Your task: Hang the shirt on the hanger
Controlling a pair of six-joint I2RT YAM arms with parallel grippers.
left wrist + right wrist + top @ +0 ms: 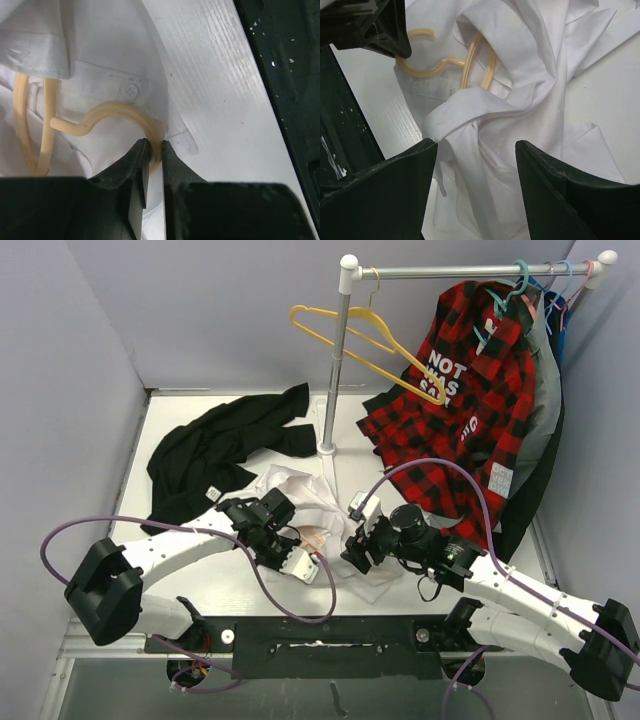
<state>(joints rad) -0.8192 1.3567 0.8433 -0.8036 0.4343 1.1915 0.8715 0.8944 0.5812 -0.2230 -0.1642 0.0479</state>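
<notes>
The white shirt lies crumpled on the table between my two arms. The pale tan hanger rests on and partly inside it, its hook curving out over the buttoned placket. My left gripper is shut on the hook's curve, pinching it between the fingertips. In the right wrist view the hanger runs under a fold of the shirt. My right gripper hangs open just above a raised fold of cloth, holding nothing. From above, the left gripper and right gripper sit close together at the shirt's near edge.
A black garment lies at the back left. The rack pole stands behind the shirt, with a yellow hanger, a red-and-black plaid shirt and teal hangers on the rail. A black strip runs along the near edge.
</notes>
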